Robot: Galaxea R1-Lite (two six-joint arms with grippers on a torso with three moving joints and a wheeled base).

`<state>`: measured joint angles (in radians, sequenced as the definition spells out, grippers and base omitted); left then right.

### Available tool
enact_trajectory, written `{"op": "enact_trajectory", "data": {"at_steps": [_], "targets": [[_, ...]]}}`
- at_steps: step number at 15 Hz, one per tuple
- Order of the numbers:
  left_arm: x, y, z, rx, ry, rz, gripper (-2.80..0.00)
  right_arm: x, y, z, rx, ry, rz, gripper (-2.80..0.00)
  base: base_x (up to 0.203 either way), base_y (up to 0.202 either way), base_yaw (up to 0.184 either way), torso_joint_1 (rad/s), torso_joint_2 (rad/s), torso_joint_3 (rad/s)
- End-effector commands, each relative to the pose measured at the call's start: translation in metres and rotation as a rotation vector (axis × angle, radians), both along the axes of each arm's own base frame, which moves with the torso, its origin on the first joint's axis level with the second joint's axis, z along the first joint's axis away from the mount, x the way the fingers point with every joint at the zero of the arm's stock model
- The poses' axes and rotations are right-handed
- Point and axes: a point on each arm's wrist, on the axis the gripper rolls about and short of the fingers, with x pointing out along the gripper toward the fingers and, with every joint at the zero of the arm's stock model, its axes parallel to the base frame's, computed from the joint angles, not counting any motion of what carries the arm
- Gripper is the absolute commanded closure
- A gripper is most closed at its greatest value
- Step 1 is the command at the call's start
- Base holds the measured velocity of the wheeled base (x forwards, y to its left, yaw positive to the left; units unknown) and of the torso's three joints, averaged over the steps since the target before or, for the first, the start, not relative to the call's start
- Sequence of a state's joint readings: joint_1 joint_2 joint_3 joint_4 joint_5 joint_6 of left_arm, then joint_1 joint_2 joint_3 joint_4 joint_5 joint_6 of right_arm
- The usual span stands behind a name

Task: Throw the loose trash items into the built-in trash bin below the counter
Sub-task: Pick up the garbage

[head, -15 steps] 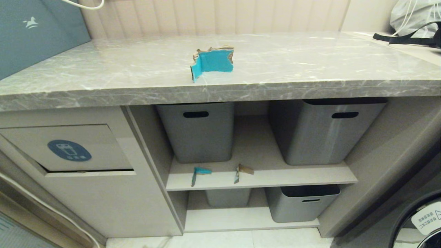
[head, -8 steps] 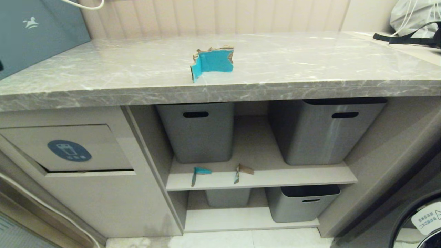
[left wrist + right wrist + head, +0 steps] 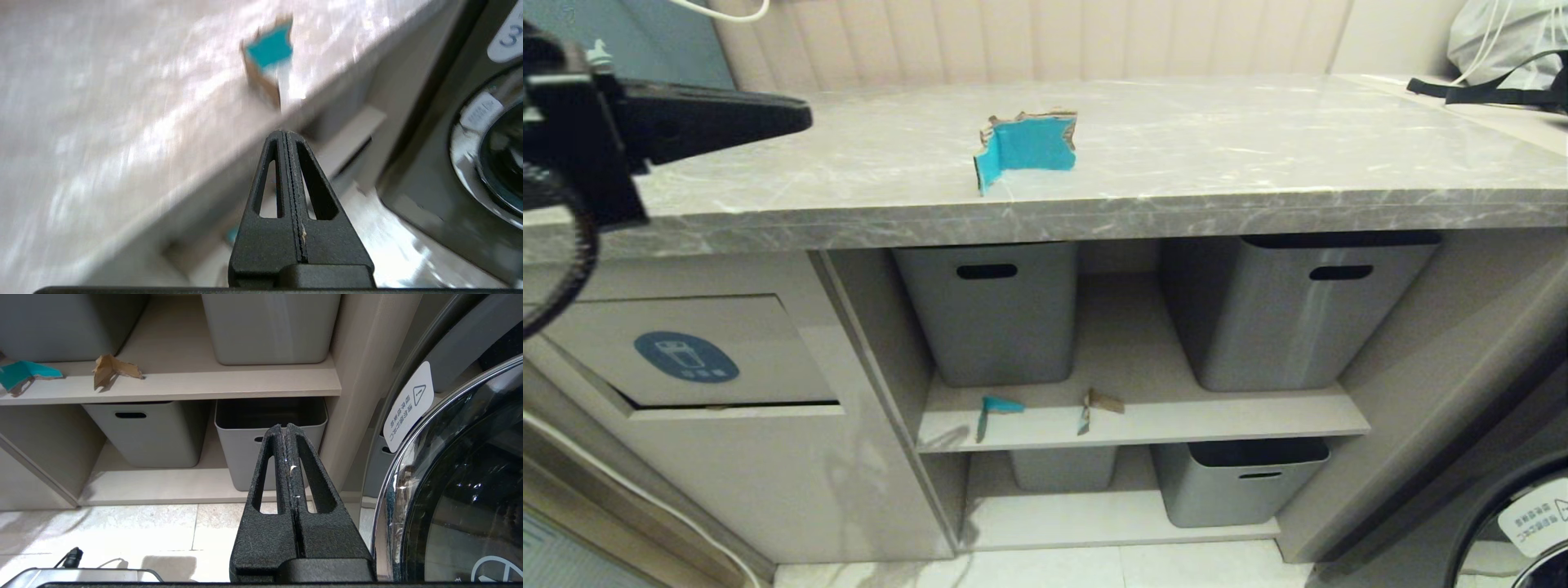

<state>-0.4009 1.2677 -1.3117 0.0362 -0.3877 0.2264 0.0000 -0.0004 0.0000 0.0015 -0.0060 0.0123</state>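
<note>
The palm-sized bent scrap (image 3: 1027, 148), teal with torn brown edges, stands on the grey marble counter (image 3: 1258, 147) near its front edge; the left wrist view also catches this scrap (image 3: 269, 49). Two small bits lie on the middle shelf: a teal one (image 3: 995, 408) (image 3: 22, 373) and a brown one (image 3: 1099, 403) (image 3: 110, 369). The bin flap (image 3: 686, 355) with its blue oval sticker is at the lower left. My left gripper (image 3: 800, 118) (image 3: 286, 132) hovers shut and empty above the counter's left end, well left of the big scrap. My right gripper (image 3: 284, 426) is shut, low by the floor.
Grey plastic tubs (image 3: 992, 310) (image 3: 1290, 306) sit on the middle shelf, with further tubs (image 3: 1237, 482) below. A washing machine door (image 3: 1523, 523) curves at the right. A dark panel (image 3: 654, 24) leans at the counter's back left, and a bag with black straps (image 3: 1503, 49) rests far right.
My left arm has swung up into the head view from the left and now reaches over the counter's left end. The scraps have not moved.
</note>
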Motion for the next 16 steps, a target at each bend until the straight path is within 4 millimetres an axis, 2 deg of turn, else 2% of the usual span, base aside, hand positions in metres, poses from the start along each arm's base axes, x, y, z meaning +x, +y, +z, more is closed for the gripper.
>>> {"op": "enact_trajectory", "data": {"at_steps": [1,4,7,8,16], "targets": [[0.027,-0.020,-0.013,0.020,0.035,-0.028,0.00,0.000,0.000,0.000,0.000,0.000,-0.001,0.00,0.000,0.000,0.000,0.000,0.00,0.000],[0.040,-0.028,-0.020,0.052,0.036,-0.034,0.00,0.000,0.000,0.000,0.000,0.000,0.000,0.00,0.000,0.000,0.000,0.000,0.00,0.000],[0.042,-0.035,-0.017,0.049,0.031,-0.056,0.00,0.000,0.000,0.000,0.000,0.000,0.000,0.00,0.000,0.000,0.000,0.000,0.00,0.000],[0.044,-0.038,-0.015,0.048,0.025,-0.066,-2.80,0.000,0.000,0.000,0.000,0.000,0.000,0.00,0.000,0.000,0.000,0.000,0.00,0.000],[0.066,-0.053,-0.024,0.068,0.055,-0.076,-2.80,0.000,0.000,0.000,0.000,0.000,0.000,0.00,0.000,0.000,0.000,0.000,0.00,0.000]]}}
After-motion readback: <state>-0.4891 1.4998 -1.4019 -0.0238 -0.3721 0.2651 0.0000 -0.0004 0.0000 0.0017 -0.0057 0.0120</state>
